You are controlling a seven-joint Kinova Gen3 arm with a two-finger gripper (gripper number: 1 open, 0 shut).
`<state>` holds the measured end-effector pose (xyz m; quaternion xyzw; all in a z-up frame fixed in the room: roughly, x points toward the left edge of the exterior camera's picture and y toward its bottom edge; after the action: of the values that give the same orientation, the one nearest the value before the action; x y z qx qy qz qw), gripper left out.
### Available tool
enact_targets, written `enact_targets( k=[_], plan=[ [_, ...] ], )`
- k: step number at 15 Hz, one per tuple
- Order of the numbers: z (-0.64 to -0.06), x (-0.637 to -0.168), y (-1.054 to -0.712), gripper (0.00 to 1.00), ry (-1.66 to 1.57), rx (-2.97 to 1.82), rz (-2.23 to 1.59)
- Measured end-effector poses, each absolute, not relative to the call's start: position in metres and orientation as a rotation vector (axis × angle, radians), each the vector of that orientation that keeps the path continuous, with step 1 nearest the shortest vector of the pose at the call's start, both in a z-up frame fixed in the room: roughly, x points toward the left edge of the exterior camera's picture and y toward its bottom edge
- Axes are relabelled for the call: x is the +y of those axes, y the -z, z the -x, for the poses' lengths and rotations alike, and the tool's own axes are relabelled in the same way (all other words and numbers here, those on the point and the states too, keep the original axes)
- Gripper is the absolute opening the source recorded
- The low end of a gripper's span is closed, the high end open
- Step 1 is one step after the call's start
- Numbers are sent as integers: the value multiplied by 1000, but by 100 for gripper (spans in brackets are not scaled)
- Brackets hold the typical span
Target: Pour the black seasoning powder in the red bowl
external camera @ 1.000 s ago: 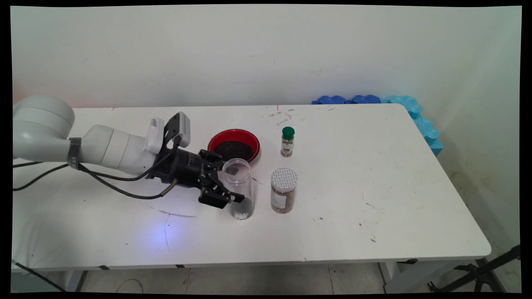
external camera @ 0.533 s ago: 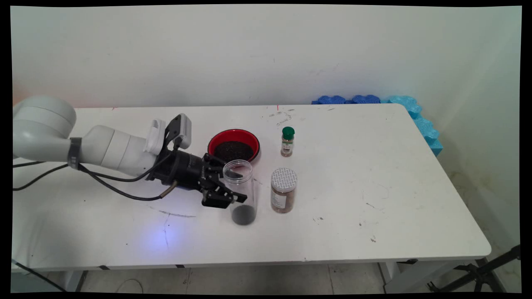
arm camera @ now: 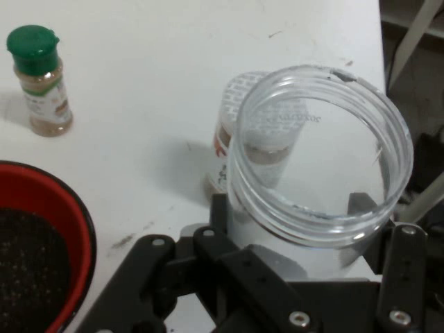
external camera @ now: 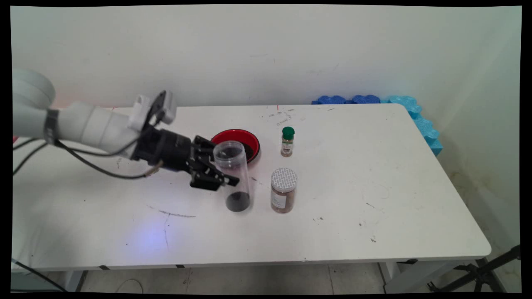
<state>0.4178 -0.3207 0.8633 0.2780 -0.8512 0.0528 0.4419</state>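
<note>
1. Gripper (external camera: pixel 226 178) clamped on clear plastic jar (external camera: pixel 232 176); jaws shut against its wall, one to each side, about mid-height.
2. Jar's long axis near upright, slightly tilted, open mouth up; its bottom looks dark. The base hangs just above the tabletop.
3. Hand view: jar mouth (arm camera: pixel 320 156) fills the space between the jaws, no lid on it.
4. Red bowl (external camera: pixel 249 141) of dark grains just behind the jaws, partly hidden by the jar's rim.
5. Silver-lidded spice jar (external camera: pixel 284 190) just beyond the held jar, past the jaw tips, apart from it. Green-capped shaker (external camera: pixel 287 141) farther off, beyond the bowl.
6. Tabletop white, scuffed, with a few dark marks. Plain pale wall (external camera: pixel 266 54) behind; blue foam pieces (external camera: pixel 407 108) at the far corner, well apart from the jaws.
</note>
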Motion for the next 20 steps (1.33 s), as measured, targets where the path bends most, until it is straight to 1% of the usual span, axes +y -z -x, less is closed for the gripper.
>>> enact_targets(
  k=[6, 11, 14, 20],
  plan=[
    [-438, -334, -915, 0, 46, -2022, -844],
    [-453, -358, -945, 0, 186, -1904, -985],
    [-462, -374, -954, 0, 252, -1824, -1082],
    [-475, -402, -954, 0, 381, -1663, -1323]
  ],
)
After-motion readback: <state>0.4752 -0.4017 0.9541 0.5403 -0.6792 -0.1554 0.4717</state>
